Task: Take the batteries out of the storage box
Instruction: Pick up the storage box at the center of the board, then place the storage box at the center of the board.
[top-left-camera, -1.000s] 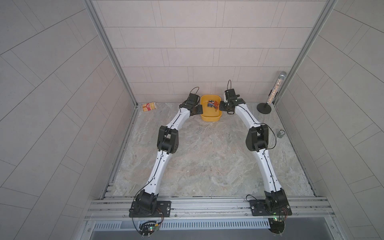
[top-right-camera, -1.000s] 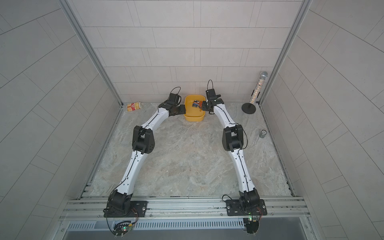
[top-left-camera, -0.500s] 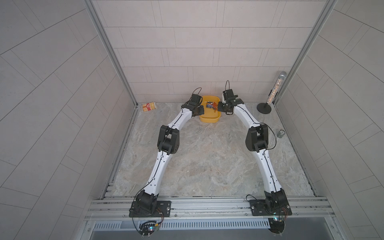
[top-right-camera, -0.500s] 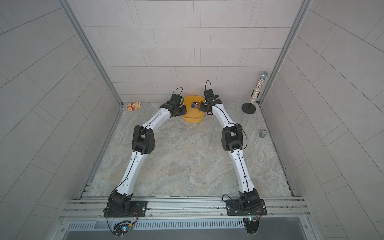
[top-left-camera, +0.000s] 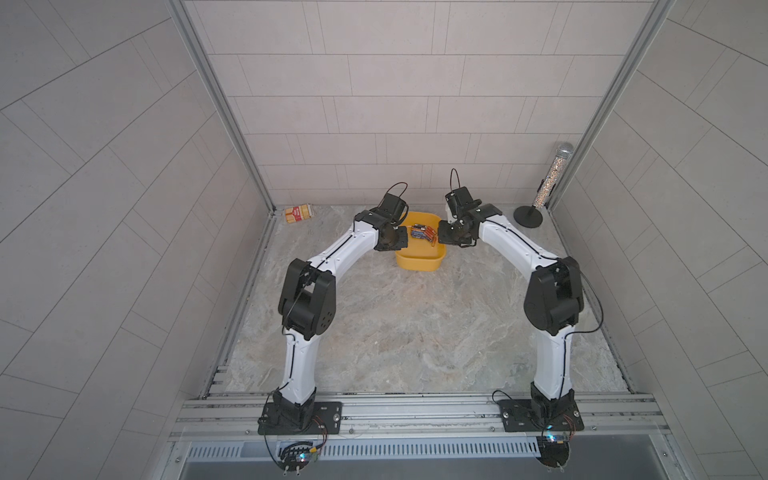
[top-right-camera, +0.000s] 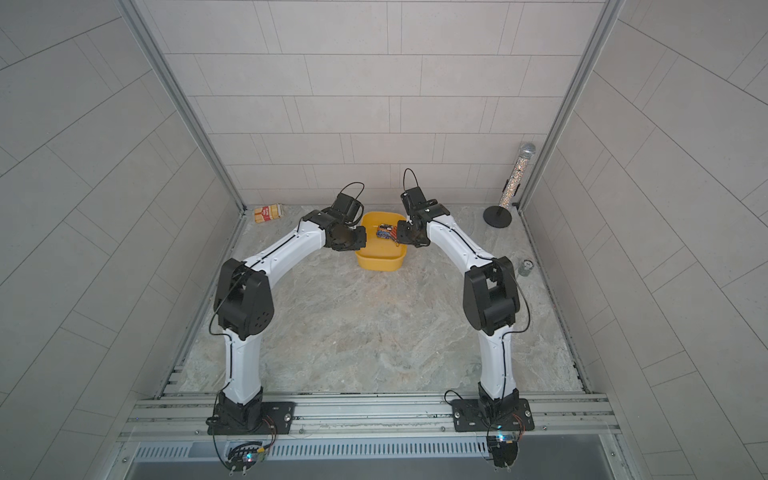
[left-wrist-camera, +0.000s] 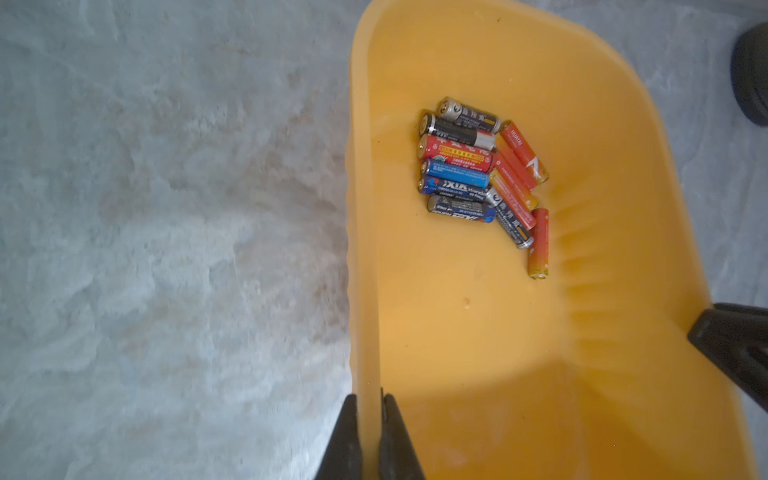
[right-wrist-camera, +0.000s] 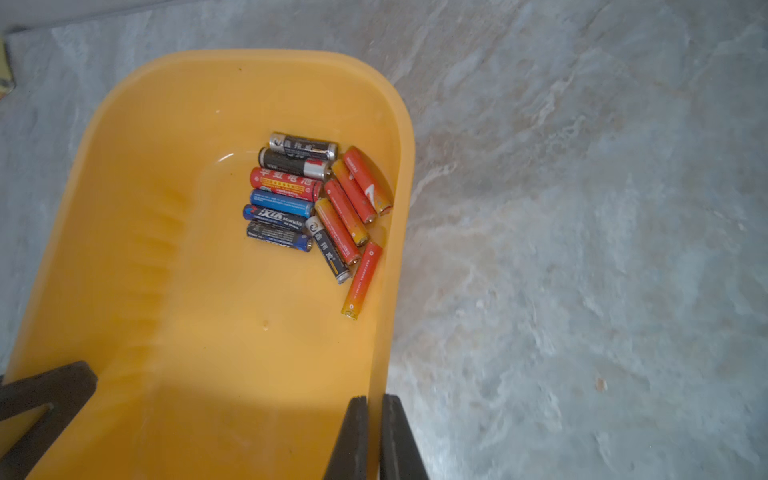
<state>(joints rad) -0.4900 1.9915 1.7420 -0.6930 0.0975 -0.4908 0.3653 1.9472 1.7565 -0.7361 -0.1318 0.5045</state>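
Both top views show two arms arched over the marbled tabletop (top-left-camera: 395, 332), the left hand (top-left-camera: 390, 241) and right hand (top-left-camera: 451, 236) meeting opposite sides of the yellow storage box (top-left-camera: 417, 262), with the batteries (top-left-camera: 423, 232) bunched between them; the fingers are hidden under the wrists here. A red-and-cream carton (top-left-camera: 298, 213) lies well apart beyond the left hand and a sparkly tube on a round stand (top-left-camera: 550, 183) beyond the right hand. A small grey can (top-right-camera: 527, 267) shows in a top view beside the right arm's elbow. The left wrist view supplies what those miss: the left hand (left-wrist-camera: 370, 405) is clamped on the box's thin side wall, one finger outside and one inside. The batteries (left-wrist-camera: 482, 174) lie ahead of it, toward the opposite wall, where the right hand (left-wrist-camera: 735, 349) shows. The right wrist view mirrors it: the right hand (right-wrist-camera: 375, 405) pinches its own wall the same way. There the batteries (right-wrist-camera: 316, 208) lie just ahead, close along that wall, with the left hand (right-wrist-camera: 45, 395) across the tub.
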